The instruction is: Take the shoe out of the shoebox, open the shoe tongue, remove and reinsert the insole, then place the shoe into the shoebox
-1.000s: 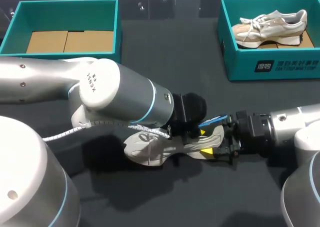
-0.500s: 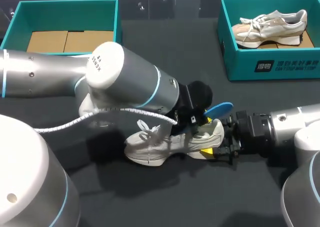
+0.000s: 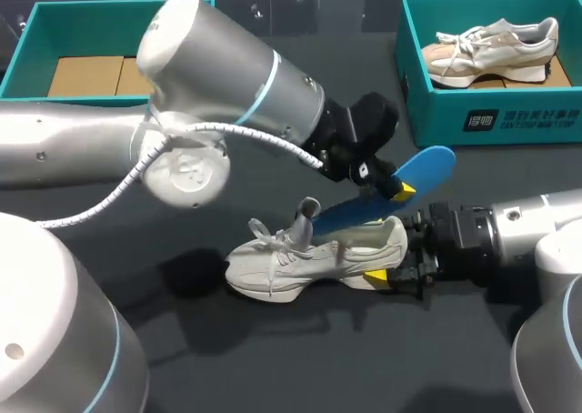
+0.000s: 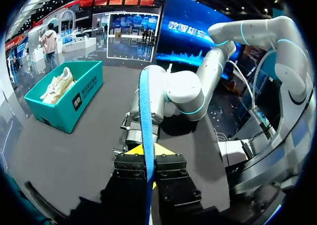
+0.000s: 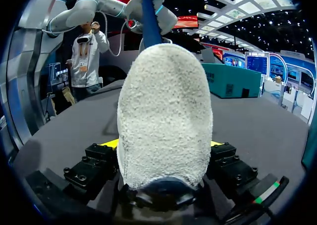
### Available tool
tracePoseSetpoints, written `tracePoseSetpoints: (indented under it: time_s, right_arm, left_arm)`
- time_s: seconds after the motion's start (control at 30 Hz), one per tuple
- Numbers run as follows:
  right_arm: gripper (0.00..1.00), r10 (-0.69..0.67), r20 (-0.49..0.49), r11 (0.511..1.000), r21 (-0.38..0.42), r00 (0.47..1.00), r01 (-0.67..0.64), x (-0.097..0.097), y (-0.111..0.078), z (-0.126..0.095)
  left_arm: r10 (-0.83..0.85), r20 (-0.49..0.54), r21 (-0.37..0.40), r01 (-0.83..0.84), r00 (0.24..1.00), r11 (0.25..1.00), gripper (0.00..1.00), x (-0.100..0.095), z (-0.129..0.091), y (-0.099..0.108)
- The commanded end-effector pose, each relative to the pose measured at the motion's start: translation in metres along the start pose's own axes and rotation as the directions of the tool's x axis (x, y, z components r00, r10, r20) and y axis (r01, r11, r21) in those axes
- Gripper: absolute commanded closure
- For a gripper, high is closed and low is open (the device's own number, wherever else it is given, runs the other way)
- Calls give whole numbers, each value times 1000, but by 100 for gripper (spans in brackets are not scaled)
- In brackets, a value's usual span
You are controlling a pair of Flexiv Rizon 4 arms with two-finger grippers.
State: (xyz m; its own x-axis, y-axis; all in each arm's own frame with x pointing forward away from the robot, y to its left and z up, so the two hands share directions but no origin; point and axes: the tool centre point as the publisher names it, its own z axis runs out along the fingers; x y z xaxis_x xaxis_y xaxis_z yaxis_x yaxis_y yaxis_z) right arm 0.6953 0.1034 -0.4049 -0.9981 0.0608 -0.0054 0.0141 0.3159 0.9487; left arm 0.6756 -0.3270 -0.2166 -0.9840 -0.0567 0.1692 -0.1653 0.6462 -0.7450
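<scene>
The left gripper [image 3: 393, 187] is clamped on a blue insole [image 3: 427, 166] and hangs above the white shoe [image 3: 318, 254]. The insole slants down from this gripper toward the shoe's opening, and whether its far end touches cannot be told. In the left wrist view it runs edge-on between the fingers and out ahead of them. The right gripper [image 3: 386, 272] grips the shoe's heel from both sides, with the sole on the worktop [image 3: 273, 358] and the toe pointing away from the gripper. A teal shoebox [image 3: 496, 117] stands well apart from both grippers.
</scene>
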Motion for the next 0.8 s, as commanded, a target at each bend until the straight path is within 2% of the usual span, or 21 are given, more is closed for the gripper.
tracePoseSetpoints:
  time_s: [0.03, 0.47, 0.57, 0.7, 0.8]
  right_arm:
    - [100, 0, -1, 1000, 4, 1000, 0, 0, 0, 1]
    - [100, 0, -1, 1000, 4, 1000, 0, 0, 0, 1]
    - [100, 0, -1, 1000, 4, 1000, 0, 0, 0, 1]
    - [100, 0, -1, 1000, 4, 1000, 0, 0, 0, 1]
    - [100, 0, -1, 1000, 4, 1000, 0, 0, 0, 1]
  left_arm:
    - [6, -69, -2, -6, 998, 1000, 100, 0, -23, 4]
    - [6, -69, -2, -6, 998, 1000, 100, 0, -23, 4]
    - [-39, -101, 147, 53, 994, 988, 100, 5, -47, -12]
    - [-54, -77, 272, 74, 996, 959, 100, 14, -74, -28]
    - [-63, -79, 363, 88, 995, 928, 100, 28, -98, -41]
